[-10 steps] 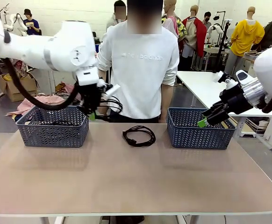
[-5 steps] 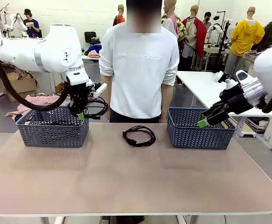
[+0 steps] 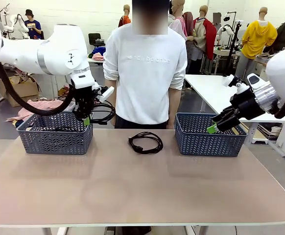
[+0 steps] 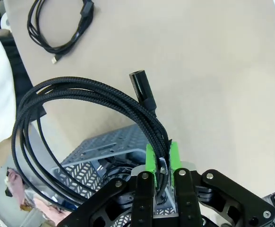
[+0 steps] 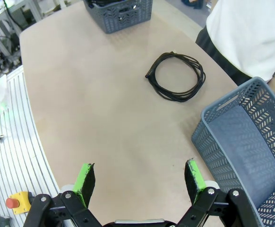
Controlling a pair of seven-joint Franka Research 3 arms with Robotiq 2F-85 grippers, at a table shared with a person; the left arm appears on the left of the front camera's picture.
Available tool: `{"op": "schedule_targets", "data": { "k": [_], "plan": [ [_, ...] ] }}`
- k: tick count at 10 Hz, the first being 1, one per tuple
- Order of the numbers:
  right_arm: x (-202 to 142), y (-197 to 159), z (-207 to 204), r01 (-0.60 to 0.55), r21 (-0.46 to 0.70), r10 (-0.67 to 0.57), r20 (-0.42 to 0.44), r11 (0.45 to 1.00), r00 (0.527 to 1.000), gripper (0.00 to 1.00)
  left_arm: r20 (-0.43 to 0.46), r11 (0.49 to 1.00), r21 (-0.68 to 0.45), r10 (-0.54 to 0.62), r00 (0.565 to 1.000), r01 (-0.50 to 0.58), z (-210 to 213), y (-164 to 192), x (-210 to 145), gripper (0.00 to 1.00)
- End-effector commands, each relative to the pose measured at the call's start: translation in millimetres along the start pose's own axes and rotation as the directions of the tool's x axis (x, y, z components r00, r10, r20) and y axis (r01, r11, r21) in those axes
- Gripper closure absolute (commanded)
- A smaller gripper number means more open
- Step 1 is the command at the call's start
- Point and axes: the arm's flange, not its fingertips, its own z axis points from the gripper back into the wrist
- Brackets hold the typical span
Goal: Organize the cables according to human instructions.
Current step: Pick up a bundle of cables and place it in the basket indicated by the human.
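One cable (image 4: 95, 97) in left end effector (image 4: 162, 156) — loose cable (image 3: 132, 143) on table (image 3: 132, 196).

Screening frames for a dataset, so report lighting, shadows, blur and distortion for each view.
Front view: even light, faint soft shadows before the left basket and right basket on the table, nothing smeared. Left wrist view: the held cable is sharp, braid visible. Right wrist view: wide-angle stretch on the right basket; green pads crisp.

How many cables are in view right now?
3. One cable in the left gripper, a second cable on the table, a third cable inside the left basket; more may hide there.
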Motion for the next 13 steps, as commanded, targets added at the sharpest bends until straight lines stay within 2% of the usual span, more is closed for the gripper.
{"op": "schedule_targets", "data": {
  "k": [1, 4, 8, 11, 13],
  "plan": [
    [0, -3, -1, -0.019, 0.014, 0.018, 0.036, 1.000, 0.999, 0.00, 0.000, 1.000, -0.001, 0.000, 1.000, 0.000, 0, 0, 0, 0.87],
    [0, -3, -1, -0.019, 0.014, 0.018, 0.036, 1.000, 0.999, 0.00, -0.063, 0.992, 0.004, 0.124, 0.990, -0.124, 3, 18, -63, 0.87],
    [0, -3, -1, -0.019, 0.014, 0.018, 0.036, 1.000, 0.999, 0.00, -0.065, 0.974, 0.006, 0.227, 0.972, -0.227, -12, 39, -128, 0.87],
    [0, -3, -1, -0.019, 0.014, 0.018, 0.036, 1.000, 0.999, 0.00, -0.074, 0.958, 0.013, 0.288, 0.955, -0.287, -31, 48, -158, 0.87],
    [0, -3, -1, -0.019, 0.014, 0.018, 0.036, 1.000, 0.999, 0.00, -0.086, 0.954, 0.011, 0.298, 0.951, -0.298, -40, 47, -165, 0.87]
  ]
}}
